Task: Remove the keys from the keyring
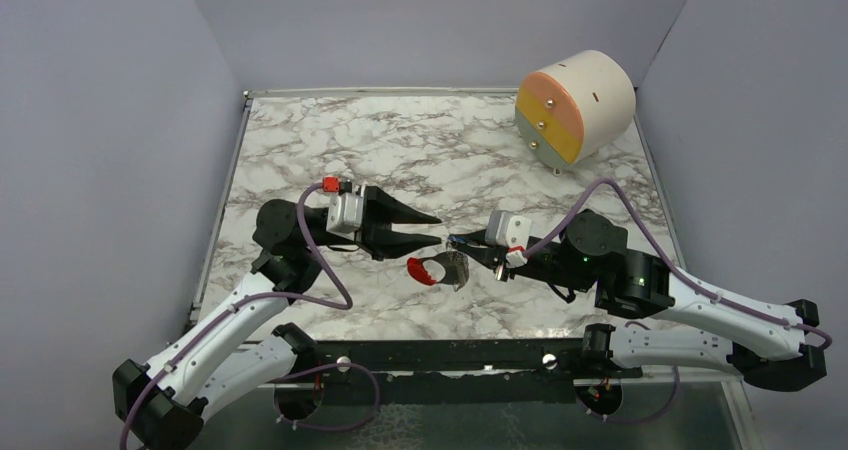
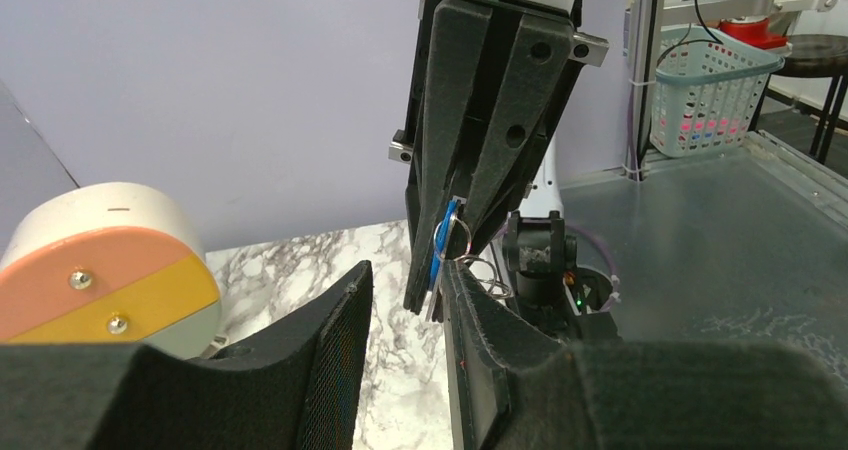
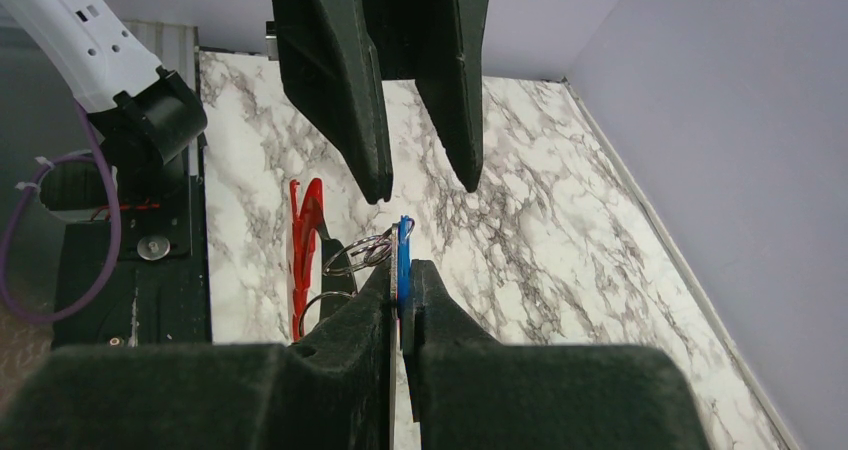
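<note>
Closest to the lens, in the right wrist view: right claw (image 3: 400, 275), pinched fully shut on the blue key (image 3: 403, 238), with only the key's top edge poking out toward 12 o'clock.

Spread under everything: marbled table (image 1: 400, 140). Parked at 1 o'clock on it, well apart from the work: cream drum (image 1: 585, 100), no part in this job. Reaching in from 7 o'clock: left arm (image 1: 250, 310); from 4 o'clock: right arm (image 1: 700, 295). Meeting almost tip to tip near the table's middle, with the left claw (image 1: 438, 230) at 9 o'clock of the right one.

Left claw: set part open, a moderate gap, nothing between the fingers. Tips just beside the key, not around it.

Dangling at 7 o'clock under the right claw's tip: keyring (image 1: 452, 268), a grey ridged band curling round to a red end. Joined to the key by thin wire loops (image 3: 375, 252). Contact between band and table: cannot tell.

Step in hand, by judgement: key anchored on one side, second grip not yet taken, key not yet off.

Next move calls for bringing the left claw onto the wire loop or band close to the key, closing firmly, then working the two apart along the loop's split. Needs fine aim: tiny key, thin springy wire, easy to slip off, and easy to drag the key out of the right claw's pinch.
</note>
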Robot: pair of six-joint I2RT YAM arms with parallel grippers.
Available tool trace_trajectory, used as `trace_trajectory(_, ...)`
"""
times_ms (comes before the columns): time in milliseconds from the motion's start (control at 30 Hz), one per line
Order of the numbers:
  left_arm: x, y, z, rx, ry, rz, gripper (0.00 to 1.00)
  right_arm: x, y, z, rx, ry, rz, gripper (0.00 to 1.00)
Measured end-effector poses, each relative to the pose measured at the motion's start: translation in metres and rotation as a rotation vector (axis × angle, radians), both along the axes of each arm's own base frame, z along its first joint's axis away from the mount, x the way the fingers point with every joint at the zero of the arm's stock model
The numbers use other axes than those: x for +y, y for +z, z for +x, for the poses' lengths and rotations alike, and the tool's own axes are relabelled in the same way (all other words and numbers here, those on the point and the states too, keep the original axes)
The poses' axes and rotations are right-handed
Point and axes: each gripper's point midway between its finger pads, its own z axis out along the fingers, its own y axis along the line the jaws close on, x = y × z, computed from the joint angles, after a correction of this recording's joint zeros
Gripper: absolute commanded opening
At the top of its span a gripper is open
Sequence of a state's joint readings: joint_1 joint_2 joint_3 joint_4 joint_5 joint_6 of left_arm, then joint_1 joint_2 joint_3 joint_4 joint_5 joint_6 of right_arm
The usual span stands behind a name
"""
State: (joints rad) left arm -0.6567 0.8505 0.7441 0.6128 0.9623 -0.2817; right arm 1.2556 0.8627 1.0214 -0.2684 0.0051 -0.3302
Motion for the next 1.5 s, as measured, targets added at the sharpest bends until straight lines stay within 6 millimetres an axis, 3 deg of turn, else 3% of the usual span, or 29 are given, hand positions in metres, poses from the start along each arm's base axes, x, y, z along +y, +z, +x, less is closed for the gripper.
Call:
trace_trajectory(800, -0.002, -0.007, 0.003, 0.047, 0.001, 0.013, 0.34, 0.0, 0.0, 0.0, 0.0, 0.0, 0.001, 0.01)
trace_trajectory(1500, -0.012, -0.009, -0.01, 0.083, -0.052, 0.019, 0.31, 0.001, -0.002, 0.0, 0.0, 0.0, -0.001, 0.01)
